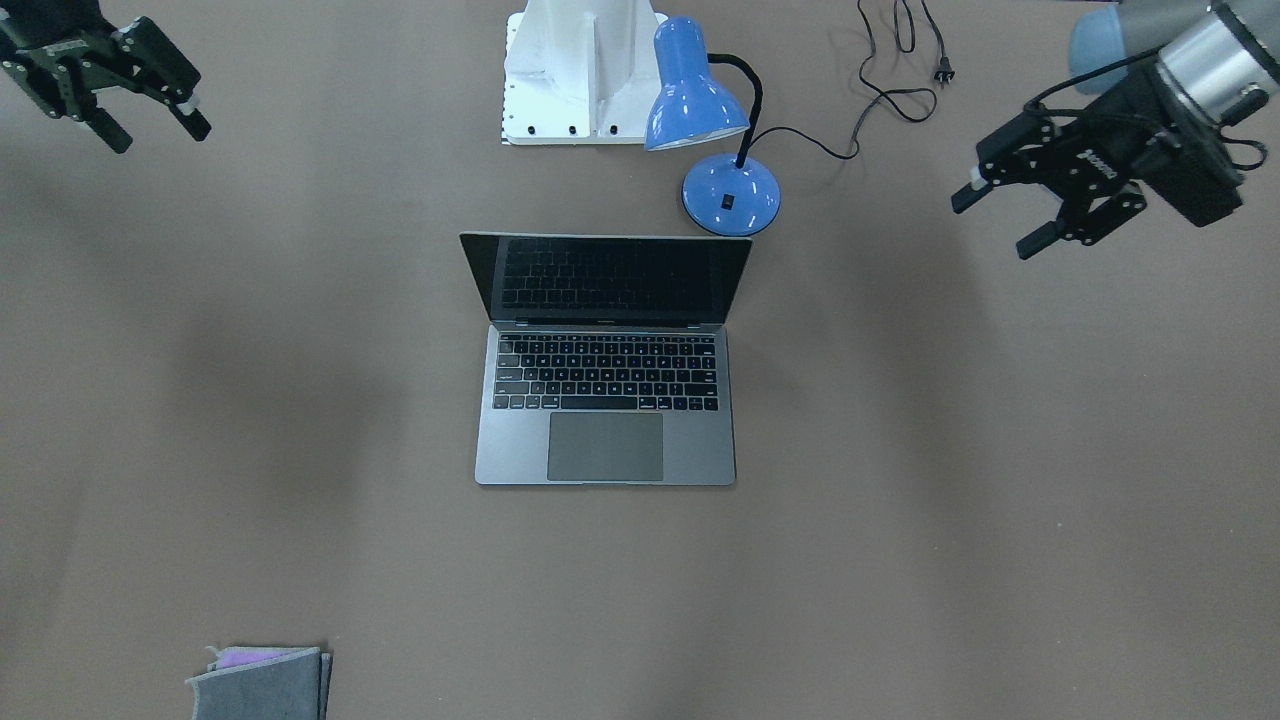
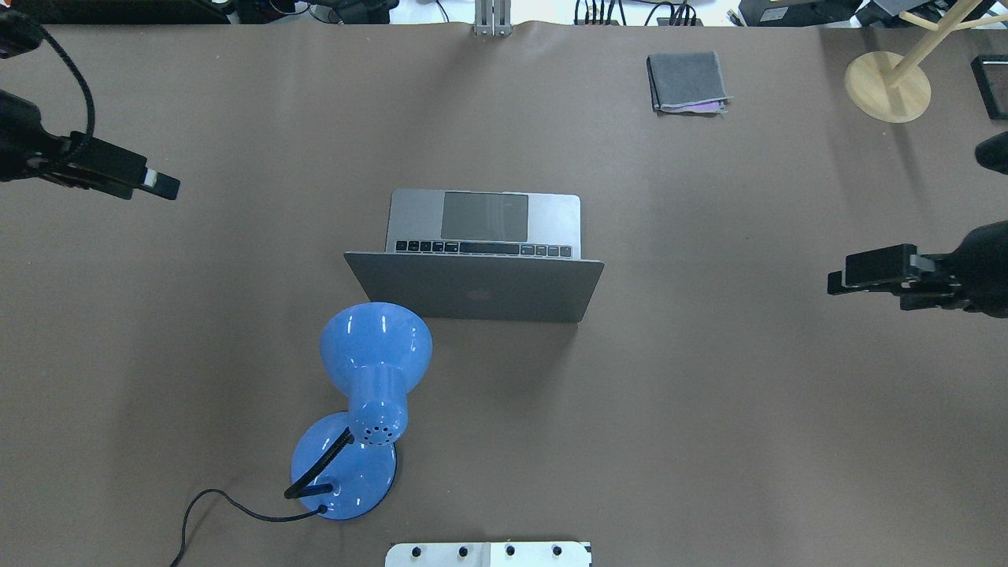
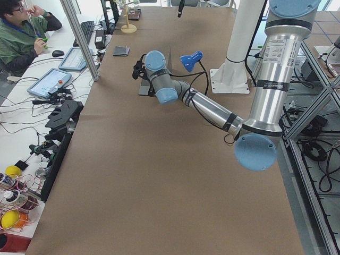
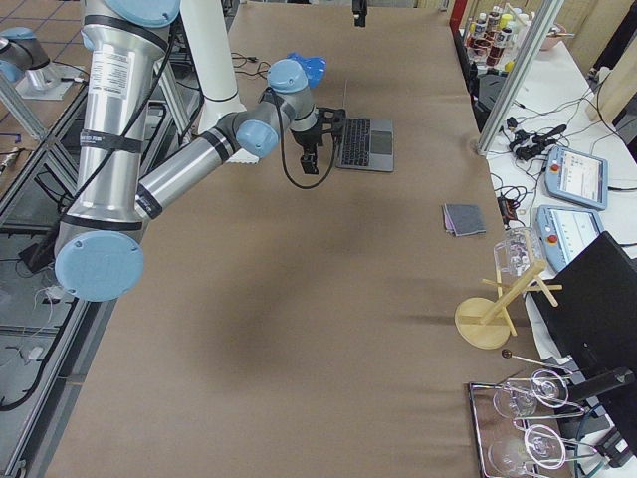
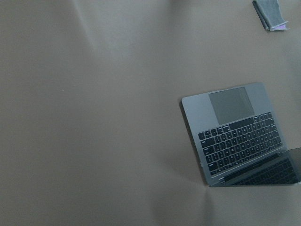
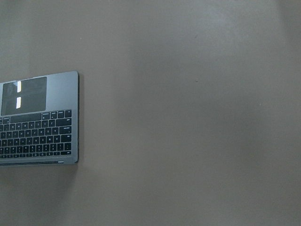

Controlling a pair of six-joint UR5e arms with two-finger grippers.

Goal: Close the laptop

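Brown paper-covered table (image 2: 709, 409), taken from the overhead view with 12 o'clock pointing away from my base. Slim space-grey metal laptop (image 2: 472, 287) sits about mid-table with its lid up. The hinge is at 6 o'clock and the trackpad edge at 12, so the lid's back and its dark logo face me. Front view shows the screen dark, with the black keys mirrored in it. Blue metal desk lamp with a black gooseneck (image 2: 376, 346) stands at 7 o'clock of the laptop. Its shade sits just beside the lid's near left corner; I cannot tell whether they touch. The lamp's black cord ends in a plug (image 1: 942, 71) lying loose on the table. Folded grey cloth with a purple layer showing (image 2: 687, 81) lies at 1 o'clock, well apart from the laptop. Round-footed wooden stand (image 2: 887, 75) is at the far 2 o'clock corner. White mounting plate of my base (image 2: 488, 554) is at 6 o'clock. Left gripper (image 1: 995, 225) hangs at 10 o'clock of the laptop, fingers spread, nothing between them. Right gripper (image 1: 160, 135) hangs at 3 o'clock, fingers likewise parted and empty. Both are well apart from the laptop.
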